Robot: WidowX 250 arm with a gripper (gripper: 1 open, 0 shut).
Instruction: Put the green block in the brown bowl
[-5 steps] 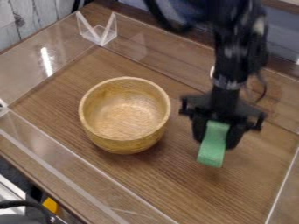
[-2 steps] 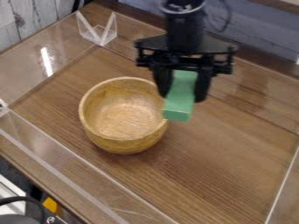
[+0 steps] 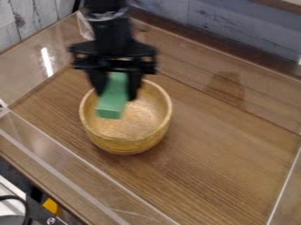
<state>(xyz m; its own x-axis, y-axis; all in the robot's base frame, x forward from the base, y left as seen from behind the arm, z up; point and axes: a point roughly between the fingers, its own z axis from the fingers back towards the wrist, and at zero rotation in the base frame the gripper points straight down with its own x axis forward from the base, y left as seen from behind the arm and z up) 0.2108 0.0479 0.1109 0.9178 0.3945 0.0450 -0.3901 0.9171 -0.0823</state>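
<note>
The green block [image 3: 114,95] hangs upright over the brown bowl [image 3: 150,127], held between the black fingers of my gripper [image 3: 114,81]. The gripper is shut on the block's upper part, and the block's lower end sits over the bowl's left half, at about rim height. The round light-brown wooden bowl rests on the wooden table, its inside empty apart from the block above it. The arm comes down from the top of the camera view.
Clear acrylic walls [image 3: 70,167] border the wooden tabletop [image 3: 223,132] on the left and front. A clear plastic piece [image 3: 77,16] stands at the back left. Open table surface lies to the right of the bowl.
The gripper has carried the green block leftward, from the table right of the bowl to above the bowl's left half. The bowl has stayed put.
</note>
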